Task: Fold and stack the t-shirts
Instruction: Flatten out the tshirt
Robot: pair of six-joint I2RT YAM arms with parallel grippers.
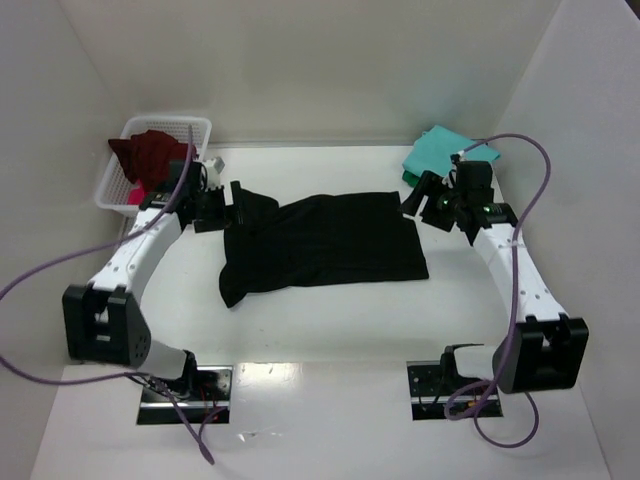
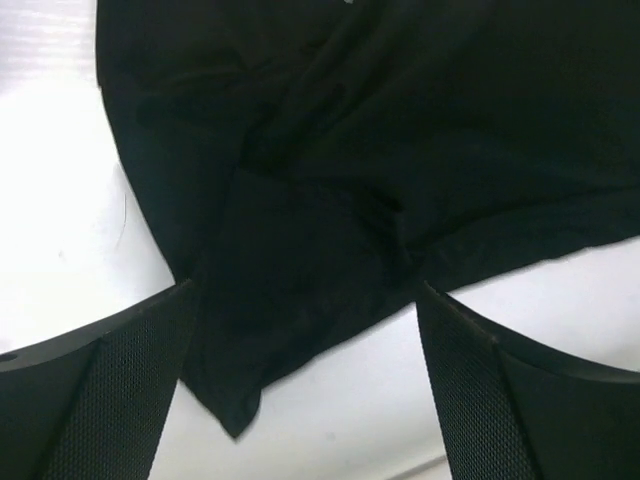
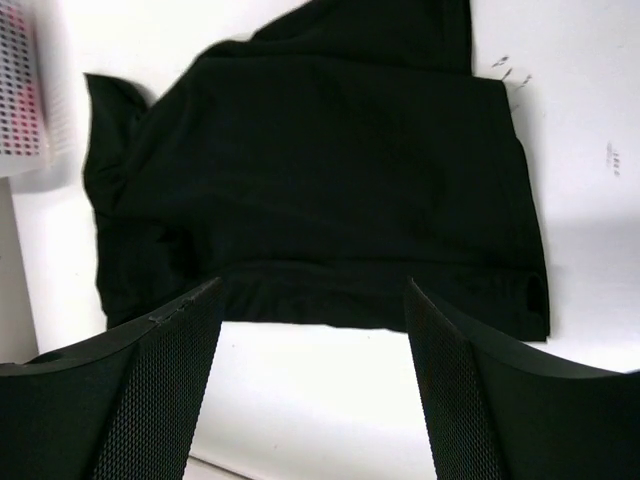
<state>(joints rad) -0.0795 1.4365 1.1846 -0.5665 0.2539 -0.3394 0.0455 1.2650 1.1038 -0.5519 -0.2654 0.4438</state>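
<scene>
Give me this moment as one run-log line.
large black cloth t-shirt: spread on table | left gripper: open, at its left end | right gripper: open, at its right end

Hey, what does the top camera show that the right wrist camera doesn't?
Only the top view: the folded teal t-shirt at the far right, and the left gripper. Only the right wrist view: the mesh texture on the right gripper. Both: the black t-shirt spread on the table, and the white basket.
</scene>
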